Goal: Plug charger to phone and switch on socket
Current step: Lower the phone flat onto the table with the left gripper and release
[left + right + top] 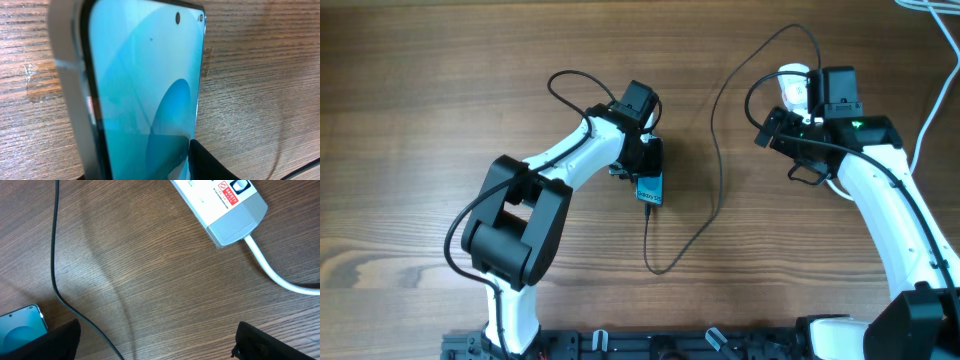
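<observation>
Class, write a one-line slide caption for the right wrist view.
Open right gripper over the wooden table: white socket at top, charger cable at left, phone corner bottom left.

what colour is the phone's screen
The phone shows a teal and pale blue screen with curved shapes, clearest in the left wrist view.

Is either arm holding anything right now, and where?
The right gripper is open, empty. The left gripper straddles the phone across its thickness; whether it grips cannot be told.
</observation>
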Tool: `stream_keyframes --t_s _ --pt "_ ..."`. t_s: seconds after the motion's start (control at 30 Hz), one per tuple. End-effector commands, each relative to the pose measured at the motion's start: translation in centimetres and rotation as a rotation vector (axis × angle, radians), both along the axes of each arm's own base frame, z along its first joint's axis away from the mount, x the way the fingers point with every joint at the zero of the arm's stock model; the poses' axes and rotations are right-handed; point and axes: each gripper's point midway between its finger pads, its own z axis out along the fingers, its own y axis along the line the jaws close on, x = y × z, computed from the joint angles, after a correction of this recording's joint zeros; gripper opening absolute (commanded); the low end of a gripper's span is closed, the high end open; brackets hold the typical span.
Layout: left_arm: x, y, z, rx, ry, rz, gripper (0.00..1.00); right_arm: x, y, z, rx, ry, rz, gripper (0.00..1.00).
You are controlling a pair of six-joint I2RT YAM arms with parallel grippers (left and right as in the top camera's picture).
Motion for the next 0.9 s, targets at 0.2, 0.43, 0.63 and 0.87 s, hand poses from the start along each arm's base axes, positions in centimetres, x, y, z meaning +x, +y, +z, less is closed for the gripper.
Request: stream_keyframes --t_s 0.2,0.43,0.63,0.87 --pt "-0.54 0.49 -0.98 0.031 0.017 -0.005 0.41 0.53 0.22 0.68 0.013 -0.021 0.002 1.0" --pt "-0.53 0.48 -0.98 0.031 0.017 -0.005 0.4 0.53 0.22 0.69 0.013 -0.021 0.001 1.0" --pt "-0.54 0.49 -0.98 0.031 0.017 -0.005 0.45 0.53 0.22 0.69 0.013 -0.021 0.002 1.0" --pt "-0.6 0.52 -1.0 0.033 0.02 -0.006 0.46 0.53 0.22 0.68 0.013 -0.021 0.002 1.0"
